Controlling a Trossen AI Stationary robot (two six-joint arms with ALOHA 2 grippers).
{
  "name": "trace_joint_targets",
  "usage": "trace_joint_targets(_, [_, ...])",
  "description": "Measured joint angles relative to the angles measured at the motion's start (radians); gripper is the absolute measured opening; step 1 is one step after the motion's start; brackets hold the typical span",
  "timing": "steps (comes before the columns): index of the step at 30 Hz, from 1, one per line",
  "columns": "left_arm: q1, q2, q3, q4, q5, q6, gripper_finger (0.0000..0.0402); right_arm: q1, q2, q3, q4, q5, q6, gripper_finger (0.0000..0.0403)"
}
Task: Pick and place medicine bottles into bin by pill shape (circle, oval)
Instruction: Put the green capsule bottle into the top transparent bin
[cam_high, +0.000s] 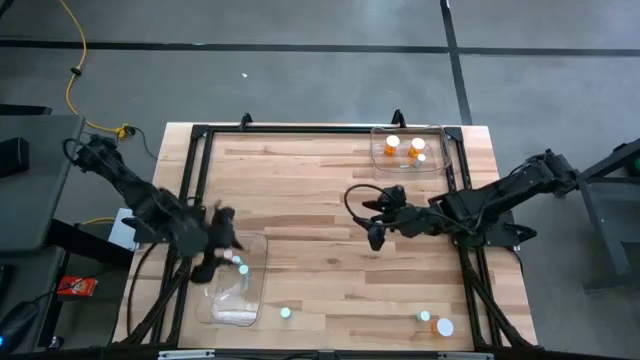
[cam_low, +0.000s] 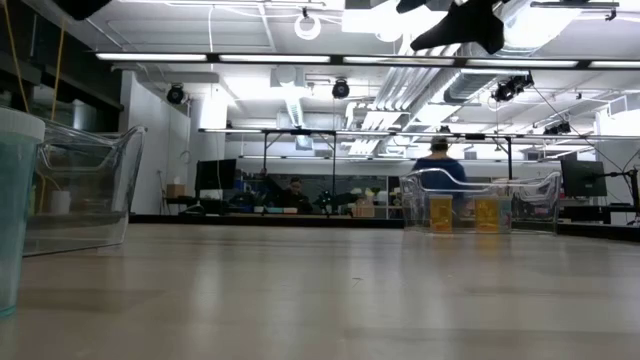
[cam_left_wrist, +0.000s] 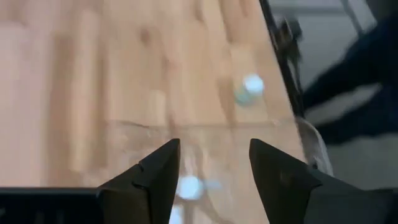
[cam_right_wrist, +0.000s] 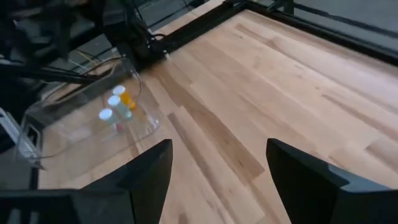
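Open lab hall, ceiling strip lights (cam_low: 330, 62), exposed ducts (cam_low: 400, 85), monitor benches (cam_low: 215, 175).

High view: looks straight down from far up, sees the whole tabletop (cam_high: 330, 210).
Low view: sits on the tabletop, looks flat across into the room.
Wrist views: close, looking past each claw.
Shared: far bin (cam_high: 408, 150) shows in high, low.
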Motion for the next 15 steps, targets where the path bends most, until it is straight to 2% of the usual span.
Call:
trace_joint_targets(3, [-0.05, 0.098, 0.0, -0.001, 0.011, -0.048, 0.0206, -0.008, 0.0, 0.0, 0.0, -0.002, -0.02, 0.0252])
trace_joint_targets(8, [-0.081, 0.254, 0.0, 0.003, -0.052, -0.039, 0.0237, -0.009, 0.0, 0.0, -0.015, -0.016, -0.05, 0.0252])
trace_joint_targets(15, [-0.086, 0.404, 0.0, -0.046, -0.078, -0.026, 0.0243, -0.009, 0.0, 0.0, -0.039, -0.02, -0.052, 0.0252])
